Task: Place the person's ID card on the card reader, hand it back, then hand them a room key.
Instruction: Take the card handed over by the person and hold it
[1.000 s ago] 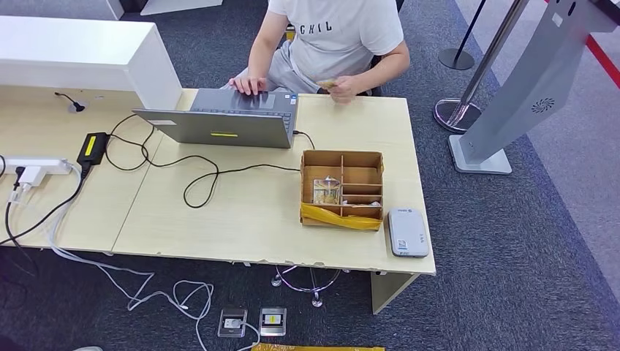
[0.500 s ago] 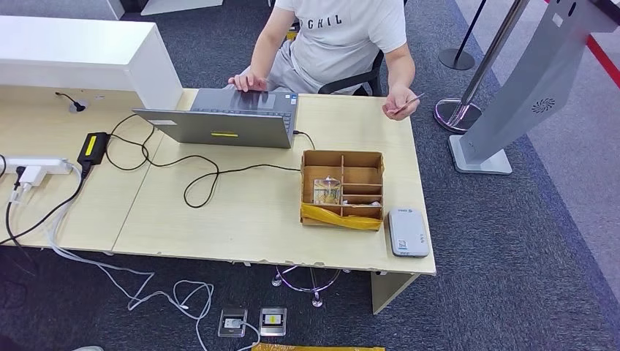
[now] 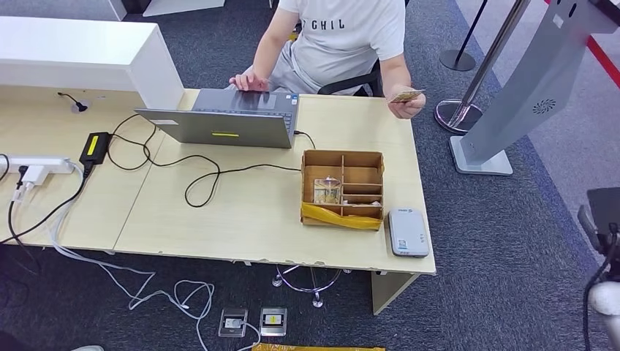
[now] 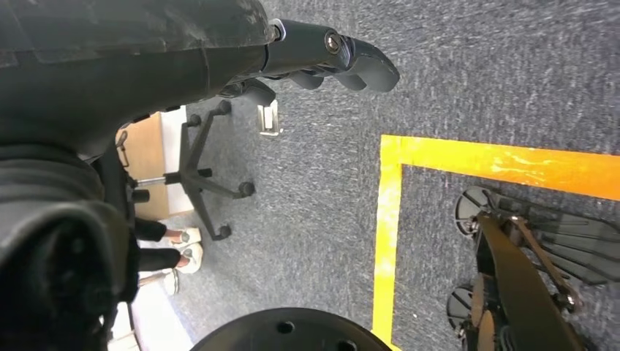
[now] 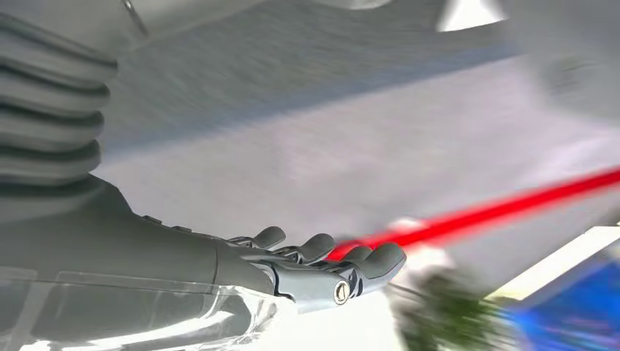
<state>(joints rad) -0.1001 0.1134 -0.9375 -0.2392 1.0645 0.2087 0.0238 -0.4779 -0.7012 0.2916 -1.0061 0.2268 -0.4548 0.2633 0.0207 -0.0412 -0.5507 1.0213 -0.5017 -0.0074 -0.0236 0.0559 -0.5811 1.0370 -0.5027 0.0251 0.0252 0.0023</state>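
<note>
A seated person at the far side of the table holds out a small tan ID card [image 3: 406, 96] over the table's far right corner. The grey card reader [image 3: 408, 232] lies flat at the near right corner. Beside it stands a cardboard divider box [image 3: 342, 189] with a room key card [image 3: 327, 191] in one compartment. My right arm [image 3: 603, 219] rises at the right edge, off the table. My right hand [image 5: 314, 267] has its fingers stretched out and holds nothing. My left hand [image 4: 329, 58] hangs over the carpet with nothing in it.
An open laptop [image 3: 223, 121] sits in front of the person, with a black cable [image 3: 197, 179] looping across the table. A power strip [image 3: 36, 164] and adapter [image 3: 93, 146] lie at the left. A grey kiosk stand [image 3: 512, 95] and a stanchion base [image 3: 453, 113] stand right of the table.
The person lifted the card from in front of their body and moved it out over the table's far right corner. My right arm has come into the head view.
</note>
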